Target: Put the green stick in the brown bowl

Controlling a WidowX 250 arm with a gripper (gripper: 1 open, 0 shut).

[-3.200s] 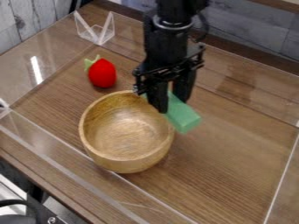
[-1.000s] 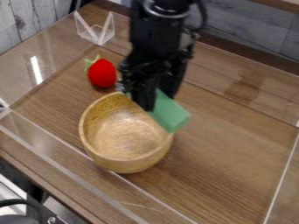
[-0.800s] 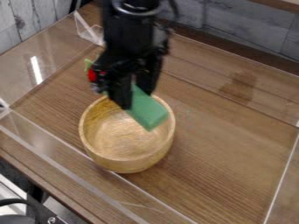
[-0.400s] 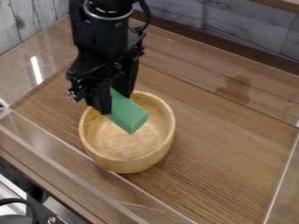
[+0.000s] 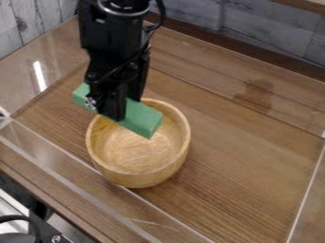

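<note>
Black robot gripper: closed on the green stick, entering from 12 o'clock and covering much of the upper left of the scene.

Mint-green stick: a flat, elongated block held in the gripper, lying over the bowl's rim from about 10 to 12 o'clock, tilted, with one end toward 10 o'clock and the other toward 4 o'clock. The lower-right end lies over the bowl's opening; the upper-left end projects beyond the rim. Whether the stick touches the rim cannot be told from this view.

Brown wooden bowl: round, thick-walled, upright on the table, below the gripper and slightly toward 7 o'clock of the view's center. Its interior is light brown, and its upper-left rim is partly hidden by the stick and gripper.

Wooden tabletop: brown, with darker seams; it bears the bowl and extends widely toward 3 o'clock.

Black cables: curved, at the lower-left corner, near 7 o'clock of the view.
</note>
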